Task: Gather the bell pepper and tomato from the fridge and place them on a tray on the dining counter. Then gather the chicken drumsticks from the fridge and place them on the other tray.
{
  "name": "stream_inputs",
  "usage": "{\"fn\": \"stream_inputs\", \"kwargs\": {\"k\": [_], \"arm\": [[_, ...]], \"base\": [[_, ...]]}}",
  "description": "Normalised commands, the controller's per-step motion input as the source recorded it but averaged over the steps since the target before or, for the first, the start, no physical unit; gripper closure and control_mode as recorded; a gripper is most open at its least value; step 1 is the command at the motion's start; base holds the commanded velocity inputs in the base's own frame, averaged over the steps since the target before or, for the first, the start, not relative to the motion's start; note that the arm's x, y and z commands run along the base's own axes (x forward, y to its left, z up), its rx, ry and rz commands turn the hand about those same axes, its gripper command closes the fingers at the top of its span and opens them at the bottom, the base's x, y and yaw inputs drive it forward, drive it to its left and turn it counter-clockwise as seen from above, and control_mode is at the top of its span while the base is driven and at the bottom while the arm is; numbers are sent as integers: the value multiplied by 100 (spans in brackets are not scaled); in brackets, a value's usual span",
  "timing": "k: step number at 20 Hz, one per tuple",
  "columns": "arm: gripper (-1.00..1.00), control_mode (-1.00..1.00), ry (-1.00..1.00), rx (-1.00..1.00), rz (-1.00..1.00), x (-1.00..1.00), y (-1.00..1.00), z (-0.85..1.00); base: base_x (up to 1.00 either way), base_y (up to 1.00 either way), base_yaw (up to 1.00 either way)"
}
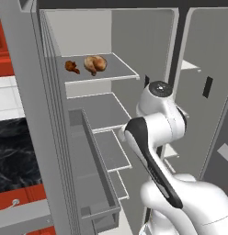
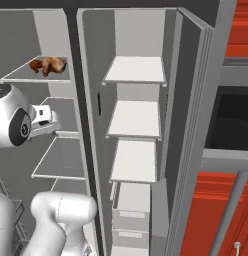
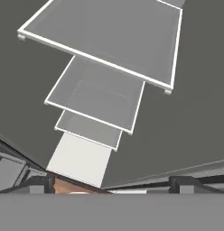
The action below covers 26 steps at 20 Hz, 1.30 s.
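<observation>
Here we see our gripper [image 3: 112, 182] spread wide over bare fridge [image 1: 134, 36] shelves; base views show the chicken drumsticks [image 1: 88, 64] on the top shelf.

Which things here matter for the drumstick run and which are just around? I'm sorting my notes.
For the job:
- fridge, doors open
- drumsticks, two on the top shelf, one pale, one darker
- gripper, open

Just around:
- bare shelves in the fridge
- red cabinets

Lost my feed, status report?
Gripper open, empty. Two lumpy chicken drumsticks on grey fridge top shelf. Nothing blocking them.
</observation>
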Motion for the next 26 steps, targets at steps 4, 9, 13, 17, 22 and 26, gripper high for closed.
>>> {"fn": "stream_inputs", "kwargs": {"k": [4,9,13,17,22,26], "arm": [[-100,-100,-29,0,13,39,47,42],[-100,-100,-40,0,8,9,48,24],[-100,-100,-23,8,3,35,15,59],[-100,-100,-10,19,0,60,6,72],[-100,-100,2,22,0,54,2,67],[-100,-100,9,17,-2,54,0,50]], "base": [[0,0,0],[0,0,0],[0,0,0],[0,0,0],[0,0,0],[0,0,0]]}}
